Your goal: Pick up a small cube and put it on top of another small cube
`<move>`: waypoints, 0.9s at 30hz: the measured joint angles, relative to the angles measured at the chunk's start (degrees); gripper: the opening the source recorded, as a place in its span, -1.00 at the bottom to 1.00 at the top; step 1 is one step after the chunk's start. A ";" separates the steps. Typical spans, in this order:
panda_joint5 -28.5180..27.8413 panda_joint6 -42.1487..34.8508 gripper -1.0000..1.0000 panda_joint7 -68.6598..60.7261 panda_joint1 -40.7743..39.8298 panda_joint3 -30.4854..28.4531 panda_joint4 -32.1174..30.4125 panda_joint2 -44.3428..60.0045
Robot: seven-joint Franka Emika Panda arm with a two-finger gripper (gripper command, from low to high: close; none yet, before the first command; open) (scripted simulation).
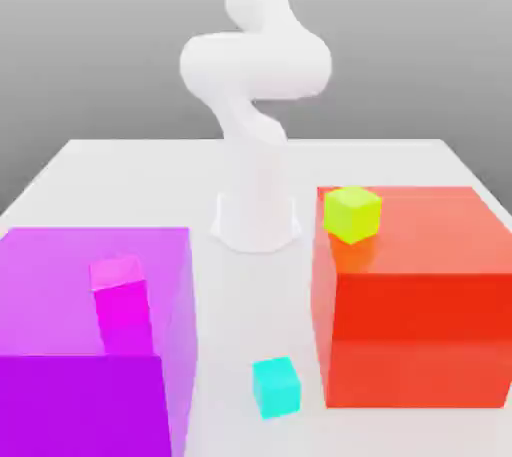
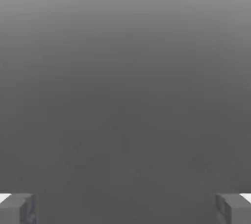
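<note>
Nearest, at about six o'clock on the counter, the small cyan cube sits free between the purple block and red block, while the fingers stand spread wide and empty, presumably ready to descend.

No readable text, labels or numbers anywhere.

Your white arm rises from its base at the desk's middle, folding at the elbow, and its fingers stand spread wide apart.
</note>
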 joint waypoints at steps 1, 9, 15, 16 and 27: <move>-2.59 0.27 0.00 -1.89 -1.21 -0.22 0.16 1.93; -19.52 3.06 0.00 -16.33 -9.36 -5.08 0.05 17.23; -25.79 7.27 0.00 -27.06 -14.31 -11.86 -2.21 28.56; -26.41 8.12 0.00 -29.12 -15.11 -13.06 -2.64 30.46; -18.18 20.39 0.00 -45.48 -27.40 -19.42 -11.52 47.60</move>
